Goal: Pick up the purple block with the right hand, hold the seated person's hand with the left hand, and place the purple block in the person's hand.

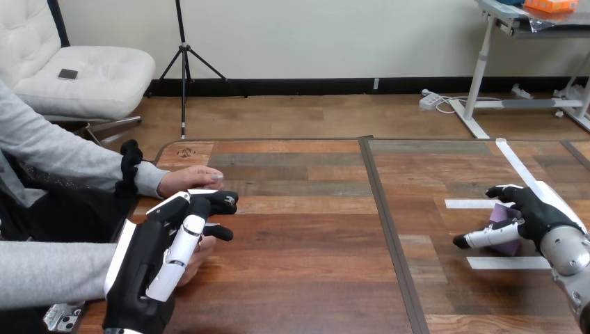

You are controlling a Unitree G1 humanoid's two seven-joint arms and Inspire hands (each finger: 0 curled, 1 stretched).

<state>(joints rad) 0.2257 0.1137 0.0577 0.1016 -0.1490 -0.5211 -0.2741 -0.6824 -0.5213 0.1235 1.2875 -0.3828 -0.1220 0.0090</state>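
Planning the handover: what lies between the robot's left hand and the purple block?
Head view: bare table crossed by a dark seam, from the left hand to the purple block.

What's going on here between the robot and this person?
The robot's right hand has its fingers open around a purple block low on the wooden table. Its left hand lies over the person's hand at the lower left; whether it grips is unclear. The person's other hand rests on the table.
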